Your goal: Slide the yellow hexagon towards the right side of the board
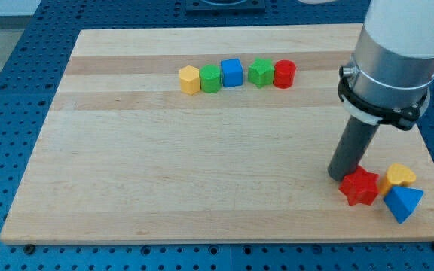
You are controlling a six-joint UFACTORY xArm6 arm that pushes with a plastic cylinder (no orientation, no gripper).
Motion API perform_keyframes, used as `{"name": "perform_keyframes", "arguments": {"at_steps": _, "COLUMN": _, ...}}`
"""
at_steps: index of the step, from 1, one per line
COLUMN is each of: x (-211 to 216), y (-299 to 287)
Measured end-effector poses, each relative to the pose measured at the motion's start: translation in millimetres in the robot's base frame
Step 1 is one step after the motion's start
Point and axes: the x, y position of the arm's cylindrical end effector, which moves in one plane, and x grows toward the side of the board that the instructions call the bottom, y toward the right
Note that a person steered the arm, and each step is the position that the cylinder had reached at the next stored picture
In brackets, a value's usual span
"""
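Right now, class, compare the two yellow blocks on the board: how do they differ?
The yellow hexagon has flat angled sides and sits at the left end of the row near the view's top; the yellow heart has rounded lobes and sits at the lower right, beside the red star and my tip. Both are yellow.

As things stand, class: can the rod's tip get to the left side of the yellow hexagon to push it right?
Probably yes. My tip sits beside the red star, far from the yellow hexagon. Bare board lies between, though the green block touches the hexagon's right.
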Motion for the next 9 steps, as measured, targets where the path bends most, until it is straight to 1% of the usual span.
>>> {"name": "perform_keyframes", "arguments": {"at_steps": 2, "x": 8.6, "y": -2.1}}
{"name": "perform_keyframes", "arguments": {"at_steps": 3, "x": 5.4, "y": -13.0}}
{"name": "perform_keyframes", "arguments": {"at_steps": 4, "x": -27.4, "y": -65.4}}
{"name": "perform_keyframes", "arguments": {"at_steps": 6, "x": -101.0, "y": -191.0}}
{"name": "perform_keyframes", "arguments": {"at_steps": 7, "x": -129.7, "y": -246.7}}
{"name": "perform_keyframes", "arguments": {"at_steps": 8, "x": -150.5, "y": -287.2}}
{"name": "perform_keyframes", "arguments": {"at_steps": 9, "x": -179.4, "y": -304.4}}
